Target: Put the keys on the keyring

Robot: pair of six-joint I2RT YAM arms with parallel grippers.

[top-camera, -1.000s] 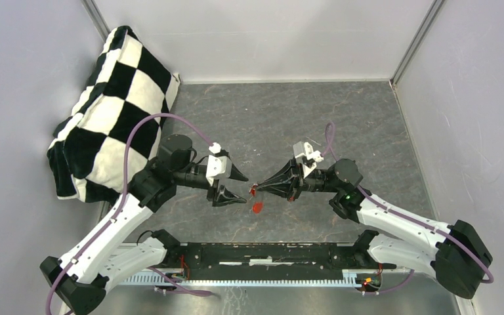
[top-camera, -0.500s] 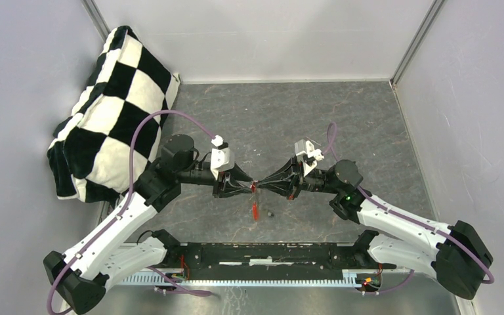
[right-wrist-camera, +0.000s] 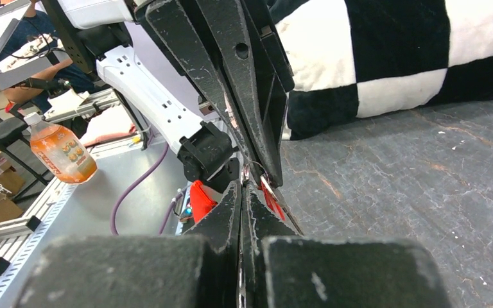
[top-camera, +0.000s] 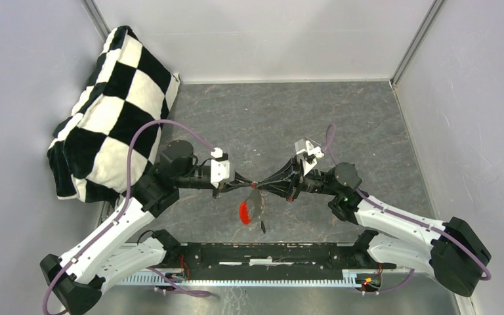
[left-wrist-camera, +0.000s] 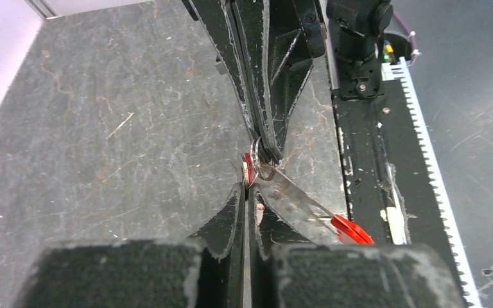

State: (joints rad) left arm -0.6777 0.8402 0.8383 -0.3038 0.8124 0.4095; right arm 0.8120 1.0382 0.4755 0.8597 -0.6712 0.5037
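Holding the keyring point(left-wrist-camera: 260, 164) steady in the pinching right hand point(top-camera: 263, 186) lets the pressed-together left hand point(top-camera: 242, 186) work the red key point(left-wrist-camera: 309, 209) fully on.

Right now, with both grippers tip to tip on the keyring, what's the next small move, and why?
Probably ease the left gripper open slightly, with the right gripper shut. Both pinch the keyring tip to tip, the red-headed key dangling beneath; two pinches on so small a ring leave no room to thread another key.
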